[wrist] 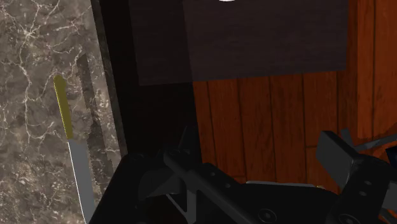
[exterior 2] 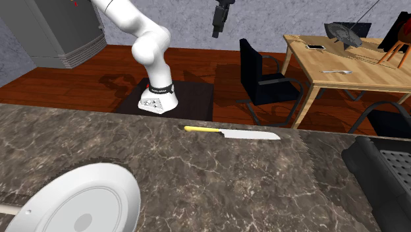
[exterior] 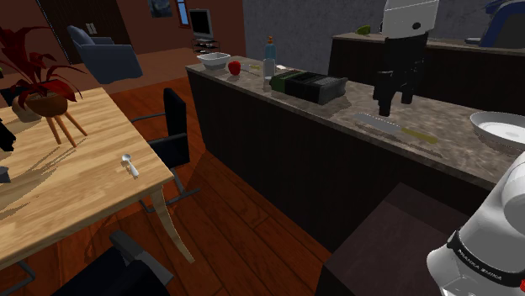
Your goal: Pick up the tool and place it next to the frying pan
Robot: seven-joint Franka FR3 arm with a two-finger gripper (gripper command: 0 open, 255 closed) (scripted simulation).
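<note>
Knife unheld on counter; gripper raised clear of it.
The yellow-handled knife lies flat near the counter's edge, right of centre in the shoulder view, apart from the white frying pan at the right edge. The gripper is spread open.

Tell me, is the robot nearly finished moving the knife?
Not nearly. Nothing looks done yet: the yellow-handled knife lies flat on the marble counter, well apart from the frying pan. In hand: the gripper hangs open in the air near the counter's edge, holding nothing. Left: go down, grab the knife, lift it and set it beside the pan.
</note>
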